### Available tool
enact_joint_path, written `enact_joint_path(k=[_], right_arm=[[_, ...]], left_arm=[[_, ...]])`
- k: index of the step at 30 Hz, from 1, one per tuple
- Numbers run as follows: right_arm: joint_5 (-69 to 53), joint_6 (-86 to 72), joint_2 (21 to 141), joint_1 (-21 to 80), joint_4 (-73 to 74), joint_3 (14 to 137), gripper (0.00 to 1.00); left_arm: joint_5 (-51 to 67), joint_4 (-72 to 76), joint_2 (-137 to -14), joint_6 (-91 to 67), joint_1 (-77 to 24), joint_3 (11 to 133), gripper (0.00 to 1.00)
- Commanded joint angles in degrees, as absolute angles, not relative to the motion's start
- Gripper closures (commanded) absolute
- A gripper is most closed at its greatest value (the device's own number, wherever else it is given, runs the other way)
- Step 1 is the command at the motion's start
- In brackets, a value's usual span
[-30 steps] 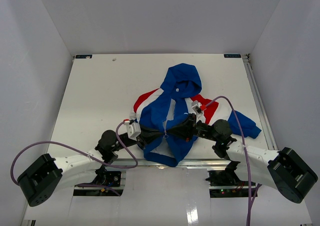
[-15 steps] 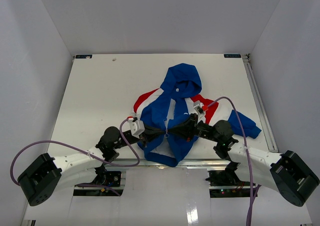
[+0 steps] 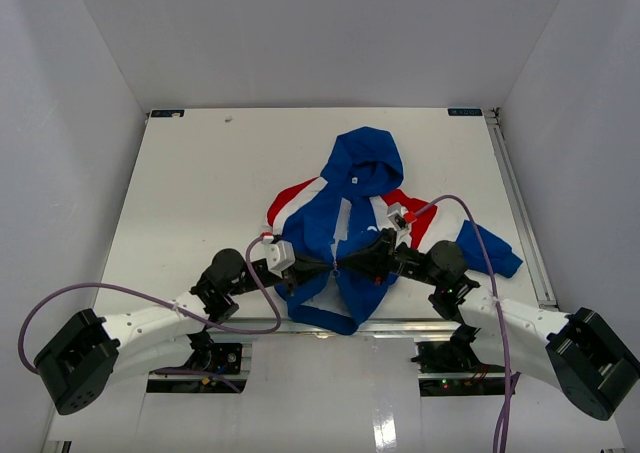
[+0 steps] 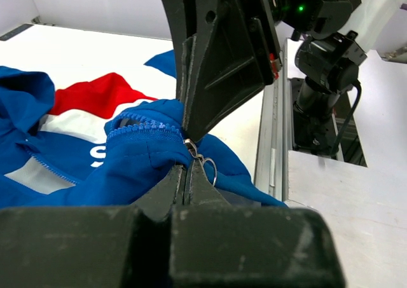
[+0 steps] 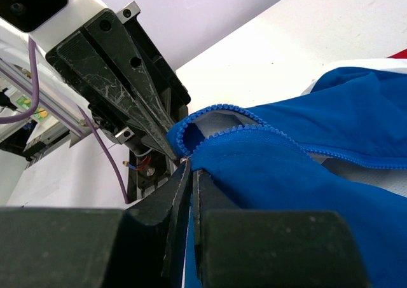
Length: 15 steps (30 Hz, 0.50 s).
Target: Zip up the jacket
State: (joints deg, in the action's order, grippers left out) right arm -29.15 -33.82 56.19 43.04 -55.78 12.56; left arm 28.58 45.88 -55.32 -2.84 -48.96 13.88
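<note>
My left claw (image 4: pixel 189 175) was pressed together on the little silver metal zip pull (image 4: pixel 199 161). That pull sat at the bottom of the small blue hooded jacket with red and white stripes. My right claw (image 5: pixel 191 171) was right across from it, tip to tip. It was pressed together on the blue edge of the jacket, just beside the row of blue zip teeth (image 5: pixel 219 131). I think I held it that way so one claw could keep the cloth tight while the other pulled the zip up.

The jacket lay front up on the flat white table (image 3: pixel 190 183), with its bottom edge close to my arms. Past my claws the front was open and the white inside (image 3: pixel 343 218) showed, so the zip was not done up yet. One blue sleeve (image 3: pixel 490 253) stuck out to my right. Farthest away lay the blue hood (image 3: pixel 365 158), pointing at the back wall.
</note>
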Motion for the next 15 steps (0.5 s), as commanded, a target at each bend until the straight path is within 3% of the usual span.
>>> enact_joint_path(k=[1,15], right_arm=[[-30.1,-32.7,54.7,42.6,-58.1,16.2,0.92],[-29.8,-32.4,51.7,42.0,-56.4,17.5,0.92]], left_arm=[[34.3,41.3,-54.9,-1.9,-49.3,15.9,1.0],[34.8,36.8,-57.9,-1.4,-49.3,18.2,1.0]])
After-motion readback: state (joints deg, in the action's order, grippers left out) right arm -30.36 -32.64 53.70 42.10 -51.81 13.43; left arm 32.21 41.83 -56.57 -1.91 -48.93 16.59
